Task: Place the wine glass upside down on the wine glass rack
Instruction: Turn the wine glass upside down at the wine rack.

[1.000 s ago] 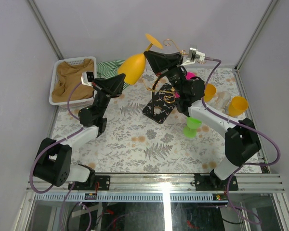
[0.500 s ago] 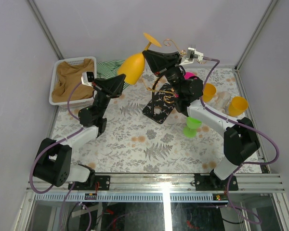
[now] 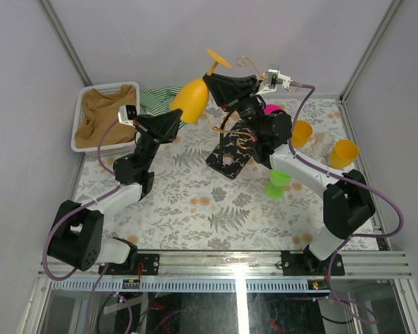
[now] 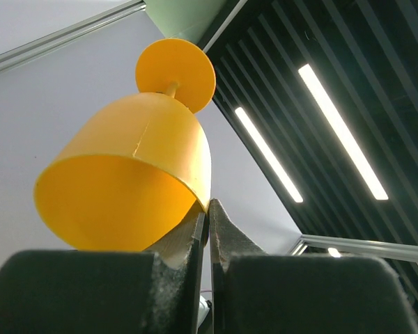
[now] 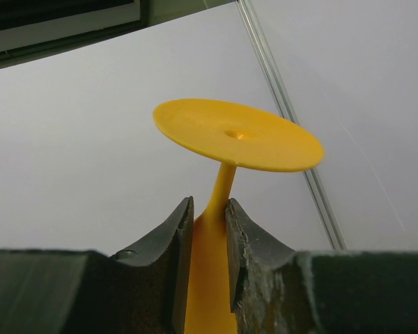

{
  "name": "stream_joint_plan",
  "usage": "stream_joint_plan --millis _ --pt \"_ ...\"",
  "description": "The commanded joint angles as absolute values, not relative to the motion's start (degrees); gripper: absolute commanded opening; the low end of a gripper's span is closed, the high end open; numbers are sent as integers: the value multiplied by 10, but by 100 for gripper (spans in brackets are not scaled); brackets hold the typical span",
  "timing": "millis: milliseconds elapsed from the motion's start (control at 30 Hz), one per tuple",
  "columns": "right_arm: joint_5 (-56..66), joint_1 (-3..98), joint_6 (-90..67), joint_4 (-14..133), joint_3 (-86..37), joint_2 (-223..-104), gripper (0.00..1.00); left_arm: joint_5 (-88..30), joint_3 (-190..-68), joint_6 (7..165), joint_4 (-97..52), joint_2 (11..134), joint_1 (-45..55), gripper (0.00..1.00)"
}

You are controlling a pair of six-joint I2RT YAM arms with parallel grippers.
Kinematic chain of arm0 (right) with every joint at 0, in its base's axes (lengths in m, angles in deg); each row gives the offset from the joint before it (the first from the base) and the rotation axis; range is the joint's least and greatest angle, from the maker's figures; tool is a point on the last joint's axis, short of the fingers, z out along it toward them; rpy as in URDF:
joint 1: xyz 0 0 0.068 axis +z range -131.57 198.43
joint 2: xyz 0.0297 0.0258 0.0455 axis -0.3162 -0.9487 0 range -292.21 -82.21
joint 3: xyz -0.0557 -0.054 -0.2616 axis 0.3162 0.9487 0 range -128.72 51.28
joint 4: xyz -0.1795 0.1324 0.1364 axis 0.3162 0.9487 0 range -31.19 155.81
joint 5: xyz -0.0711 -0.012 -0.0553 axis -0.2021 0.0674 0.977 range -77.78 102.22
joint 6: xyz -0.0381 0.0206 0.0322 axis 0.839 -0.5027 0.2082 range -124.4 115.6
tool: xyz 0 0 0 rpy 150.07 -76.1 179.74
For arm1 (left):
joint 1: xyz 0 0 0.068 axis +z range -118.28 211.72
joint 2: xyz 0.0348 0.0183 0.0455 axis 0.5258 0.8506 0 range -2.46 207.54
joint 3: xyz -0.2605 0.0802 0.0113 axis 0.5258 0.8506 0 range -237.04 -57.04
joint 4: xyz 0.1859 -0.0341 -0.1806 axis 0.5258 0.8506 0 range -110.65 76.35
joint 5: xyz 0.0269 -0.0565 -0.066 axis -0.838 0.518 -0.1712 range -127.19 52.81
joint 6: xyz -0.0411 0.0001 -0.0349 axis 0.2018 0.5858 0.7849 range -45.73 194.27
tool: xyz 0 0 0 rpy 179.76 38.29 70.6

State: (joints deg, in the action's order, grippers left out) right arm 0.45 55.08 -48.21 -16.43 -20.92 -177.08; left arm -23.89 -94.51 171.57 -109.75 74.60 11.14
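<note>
**Glass held foot-up between both arms, just left of the rack**

My left gripper is closed on the lower rim of the wine glass. In the left wrist view its two fingers meet with only a sliver between them, and the edge of the orange bowl runs down into that seam.

My right gripper sits higher, its fingers standing on either side of the stem just under the round foot. They are parted a little. A gap shows on the left of the stem at the tips, while lower down orange fills the space between them. I cannot tell whether they press on the stem or only flank it.

The glass is upside down and tilted, with its mouth down toward my left arm and its foot up toward the back wall. From the top camera I see it in the air, just left of the top of the wine glass rack. I cannot tell whether the foot touches any hook.

The rack's thin gold arms and curled hooks show around my right arm. Its black speckled base stands on the floral table cover near the middle.

Further out, a white basket holding a brown cloth sits at the far left. A striped cloth lies just beside it.

To the right of the rack I see:
- a pink item, mostly hidden by my right arm
- a green glass beside that arm
- two orange cups with a pale object between them
</note>
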Motion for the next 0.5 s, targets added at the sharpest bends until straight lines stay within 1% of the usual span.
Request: stream_joint_plan --millis 0,33,167,367,400,433,467 --pt "-26 567 -473 -173 -240 -1772 22 -214 -943 1719 -1131 736 106 0" --pt "-27 567 -473 -171 -240 -1772 16 -214 -943 1719 -1130 737 106 0" --pt "-28 567 -474 -166 -242 -1772 1 -213 -942 1720 -1130 738 107 0" --pt "-19 567 -462 -157 -230 -1768 0 -205 -936 1722 -1130 738 106 5" --pt "-17 567 -454 -150 -227 -1765 0 -204 -933 1723 -1130 738 106 7" --pt "-14 567 -443 -139 -224 -1760 0 -204 -929 1723 -1130 738 106 11" --pt "-12 567 -429 -128 -222 -1753 0 -205 -925 1724 -1129 738 107 13"
